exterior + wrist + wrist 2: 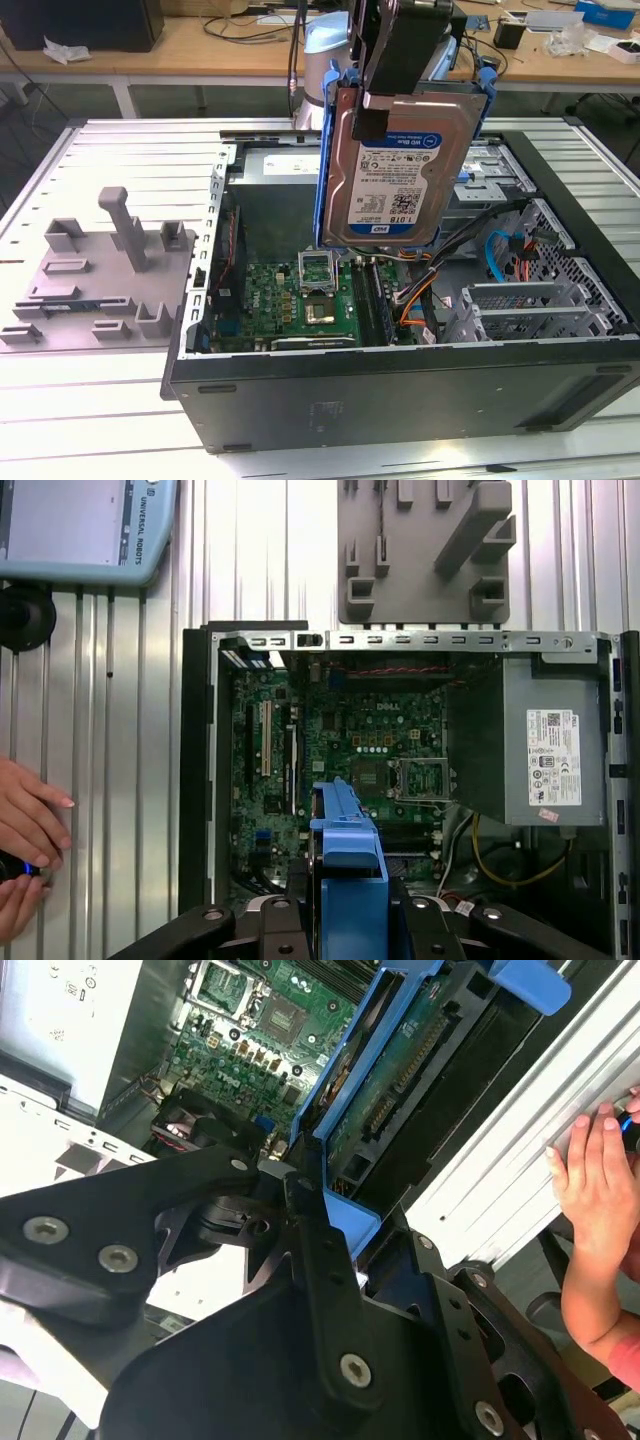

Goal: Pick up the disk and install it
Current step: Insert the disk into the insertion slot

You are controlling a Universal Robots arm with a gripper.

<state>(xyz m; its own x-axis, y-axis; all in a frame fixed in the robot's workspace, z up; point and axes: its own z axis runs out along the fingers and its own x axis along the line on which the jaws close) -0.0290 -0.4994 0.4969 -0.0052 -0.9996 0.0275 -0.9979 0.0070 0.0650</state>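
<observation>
The gripper (378, 100) is clamped tight on the disk (395, 170) and holds it upright in the air over the open computer case (400, 400), above the green motherboard (310, 300). A person's hand (25, 815) rests beside the case.

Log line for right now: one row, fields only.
gripper: shut on disk | disk: on edge above open computer case, not installed | hand: on table beside case
</observation>
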